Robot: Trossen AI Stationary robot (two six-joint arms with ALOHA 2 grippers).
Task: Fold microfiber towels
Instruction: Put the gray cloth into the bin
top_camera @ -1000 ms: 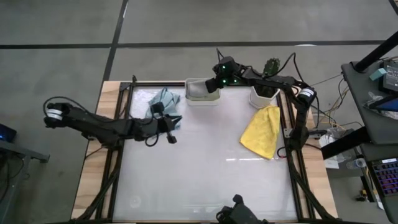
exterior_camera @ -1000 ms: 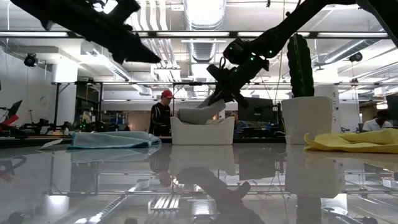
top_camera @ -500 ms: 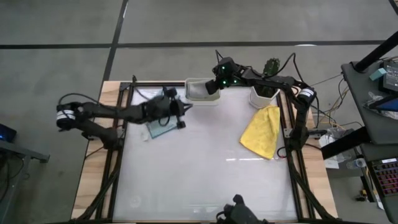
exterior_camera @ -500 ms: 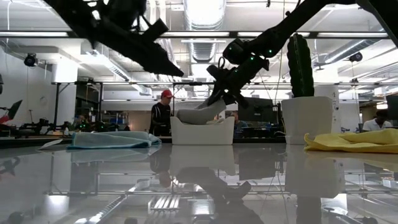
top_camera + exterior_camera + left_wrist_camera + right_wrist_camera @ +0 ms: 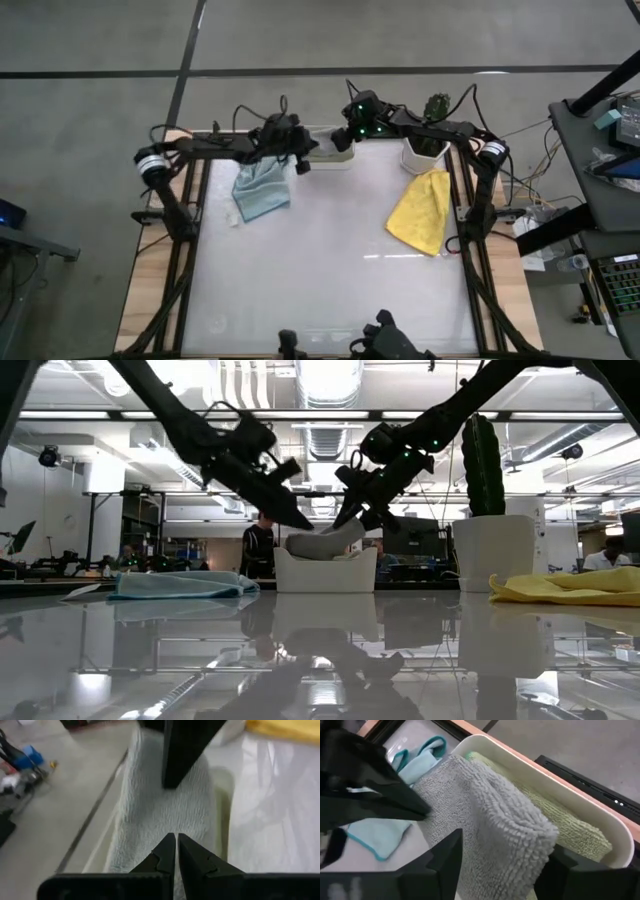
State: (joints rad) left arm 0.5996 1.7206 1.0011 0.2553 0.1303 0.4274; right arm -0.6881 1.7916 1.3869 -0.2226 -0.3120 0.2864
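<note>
A folded grey towel (image 5: 490, 820) stands in the white tub (image 5: 580, 805) at the table's far edge. It leans on a sage green towel (image 5: 570, 825) and sticks up over the rim (image 5: 322, 544). My right gripper (image 5: 505, 870) is open, slanting down from the far right, with one finger on each side of the grey towel's top. My left gripper (image 5: 176, 842) is shut. Its tip hovers at the towel's left side (image 5: 300, 522). A pale blue towel (image 5: 262, 190) lies flat at the far left. A yellow towel (image 5: 422, 210) lies at the right. My left gripper's shut tip (image 5: 417, 810) stands right at the grey towel's left face; I cannot tell whether it touches. My right gripper's fingers (image 5: 447, 865) flank the towel's upper fold (image 5: 510, 810); I cannot tell whether they touch it. The towel rests in the tub.
A white pot with a cactus (image 5: 425, 150) stands right of the tub, close to my right arm. The yellow towel's edge reaches the table's right frame (image 5: 462, 200). People stand in the room beyond the far edge (image 5: 262, 545).
My left gripper, still shut, has swung from over the table's left part toward the far edge and rightward, ending at the tub beside the grey towel. My right gripper has stayed over the tub and opened around the grey towel, which stays in the tub.
</note>
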